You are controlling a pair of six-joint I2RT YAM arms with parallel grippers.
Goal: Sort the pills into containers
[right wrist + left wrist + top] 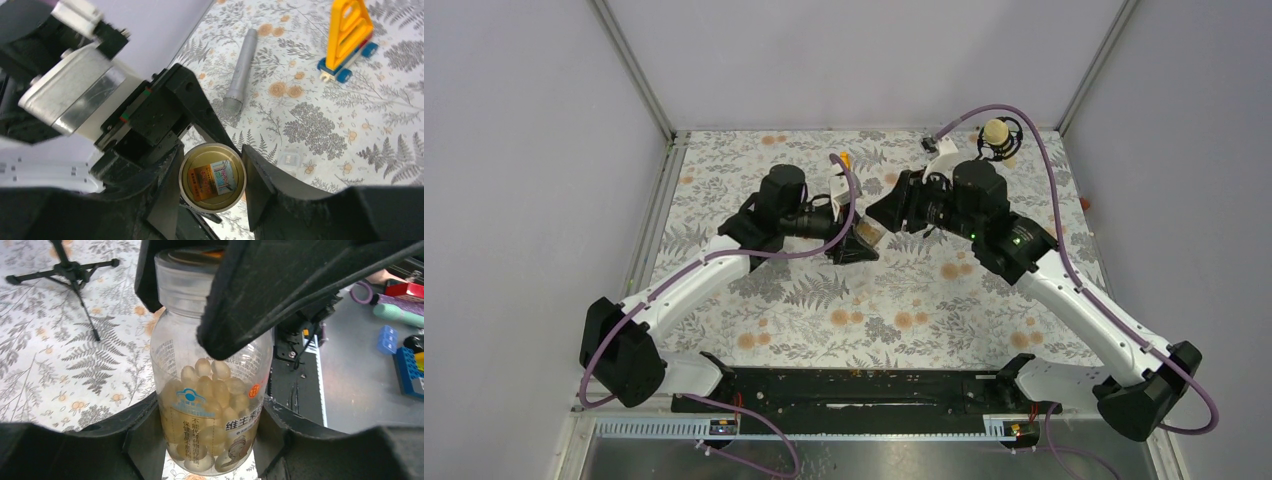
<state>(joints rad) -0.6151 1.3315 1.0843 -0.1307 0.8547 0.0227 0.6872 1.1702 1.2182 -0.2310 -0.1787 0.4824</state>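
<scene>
A colourless see-through jar (210, 390), filled with pale yellow soft pills, stands upright in my left gripper (212, 440), which is shut on its lower body. It shows between both grippers in the top view (870, 236). My right gripper (212, 181) is shut on the jar's lid (212, 177), a round gold-looking top with a sticker; its black fingers (280, 285) cover the frosted lid (182, 275) in the left wrist view. A small colourless see-through object (290, 159) lies on the cloth nearby; I cannot tell whether it is the other jar.
A grey cylindrical tube (240, 70) lies on the fern-patterned cloth. An orange piece on a blue base (350, 37) stands beyond it. A black tripod stand (75, 270) is to the left of the jar. A microphone (996, 135) stands at the back right.
</scene>
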